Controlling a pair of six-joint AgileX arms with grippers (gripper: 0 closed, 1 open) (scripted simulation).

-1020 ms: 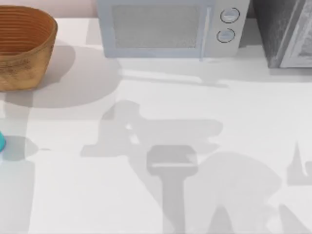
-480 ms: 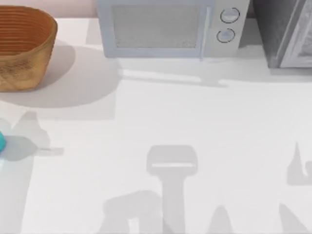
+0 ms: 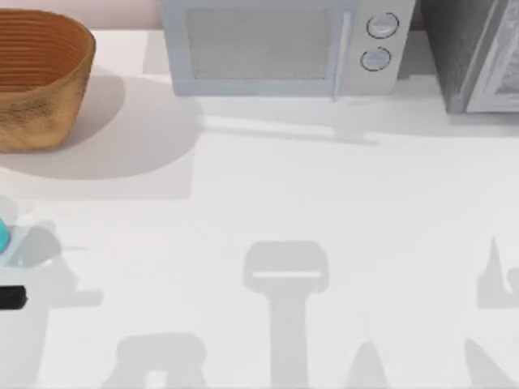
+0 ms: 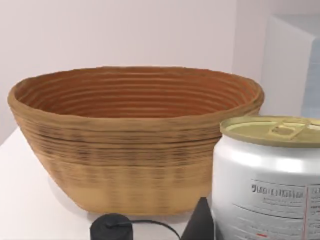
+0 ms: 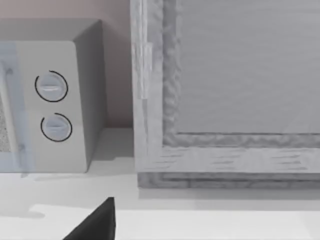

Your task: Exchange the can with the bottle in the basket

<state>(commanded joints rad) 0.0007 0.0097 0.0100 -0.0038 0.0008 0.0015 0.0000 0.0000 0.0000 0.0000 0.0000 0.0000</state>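
The left gripper (image 4: pixel 200 225) is right at the can (image 4: pixel 267 180), just in front of the basket (image 4: pixel 135 145); whether its fingers are open I cannot tell. A grazing approach could knock the can against the basket. The bottle (image 3: pixel 3 236) sits near the basket's front

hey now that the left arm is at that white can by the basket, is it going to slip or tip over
The can has a smooth, shiny metal wall, so it could slide in a loose grip. It looks stiff and should probably keep its shape. It is upright at the left gripper beside the basket, and I cannot tell whether the fingers are open; whenever it is free of a grip, a low push likely slides it, a high one may tip it, and then it would roll.
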